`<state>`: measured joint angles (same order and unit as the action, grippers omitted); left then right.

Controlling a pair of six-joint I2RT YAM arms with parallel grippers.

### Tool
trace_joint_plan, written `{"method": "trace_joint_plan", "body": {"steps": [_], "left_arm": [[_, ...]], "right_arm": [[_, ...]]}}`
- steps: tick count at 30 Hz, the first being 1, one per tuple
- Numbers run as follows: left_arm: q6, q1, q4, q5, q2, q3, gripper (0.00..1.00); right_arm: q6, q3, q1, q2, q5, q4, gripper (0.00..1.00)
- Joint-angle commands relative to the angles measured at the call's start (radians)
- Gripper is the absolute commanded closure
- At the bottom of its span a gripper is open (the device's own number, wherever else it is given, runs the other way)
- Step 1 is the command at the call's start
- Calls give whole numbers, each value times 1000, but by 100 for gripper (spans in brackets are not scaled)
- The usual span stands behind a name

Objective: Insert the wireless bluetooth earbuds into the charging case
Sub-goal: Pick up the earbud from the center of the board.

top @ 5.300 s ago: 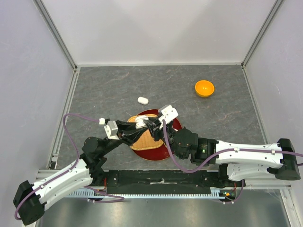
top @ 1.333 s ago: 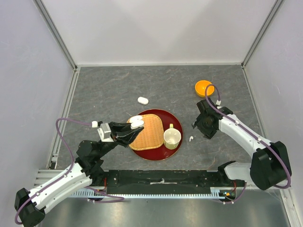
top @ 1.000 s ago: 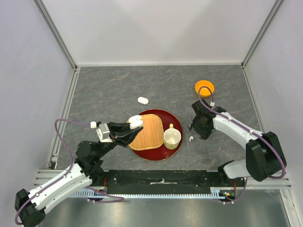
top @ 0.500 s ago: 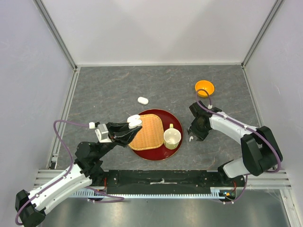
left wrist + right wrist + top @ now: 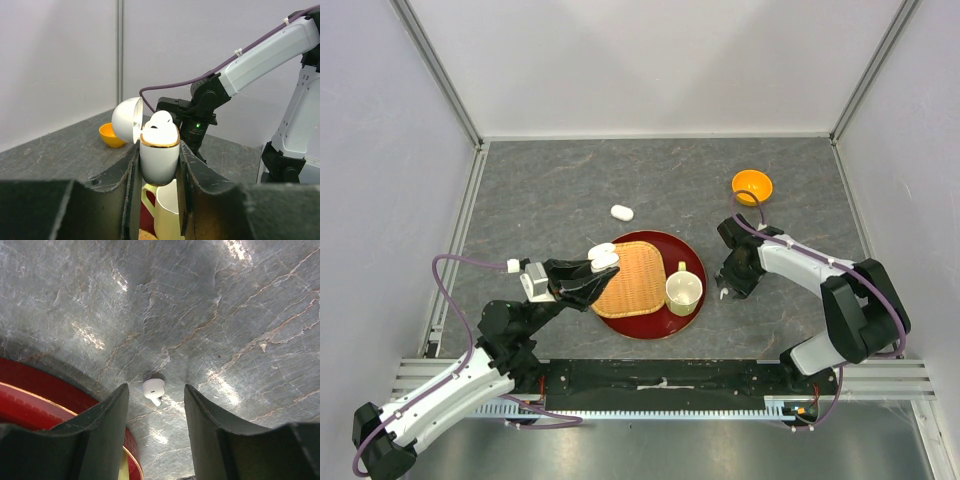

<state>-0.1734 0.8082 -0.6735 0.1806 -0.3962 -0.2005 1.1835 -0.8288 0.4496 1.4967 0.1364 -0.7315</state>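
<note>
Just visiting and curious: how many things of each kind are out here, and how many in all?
Charging cases: 2 (open case, closed case)
Earbuds in view: 2 (earbud on the table, earbud in the open case)
Cream cup: 1
Orange bowl: 1
Red tray: 1
Woven mat: 1
Total: 8

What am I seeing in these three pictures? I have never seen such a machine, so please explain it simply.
These are two robot arms fixed at the near edge of a grey table. One picture looks down from above; the other two come from a camera on each wrist. The left hand is shut on an open white charging case, with a seated earbud showing inside. The right hand is open, hanging over a loose earbud on the table beside the red tray. The tray carries a woven mat and a cream cup. An orange bowl and a second white case lie farther off.
</note>
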Motion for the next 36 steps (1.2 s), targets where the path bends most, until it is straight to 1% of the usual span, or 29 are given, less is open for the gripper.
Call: {"method": "trace_joint_plan", "body": {"steps": [1,7,10,20,22,23,36], "left_arm": [[37,-3,-3,-27,11,4,98],[37,-3,2,-29,16,4,98],[40,-3,2,-32,14,7,98],[43,-3,8,-35,17,7,98],[45,-1,9,-35,17,9,98],[45,-1,9,-35,16,7,98],[48,-3,17,-36,14,9,98]], "right_arm": [[36,-1,4,19,20,15,45],[47,-3,4,36,29,17,48],[50,-4,4,42,31,18,50],[48,-12,4,63,12,24,52],[51,-10,4,65,11,24,53],[54,-7,4,63,14,24,56],[64,-3,4,76,-6,43,59]]}}
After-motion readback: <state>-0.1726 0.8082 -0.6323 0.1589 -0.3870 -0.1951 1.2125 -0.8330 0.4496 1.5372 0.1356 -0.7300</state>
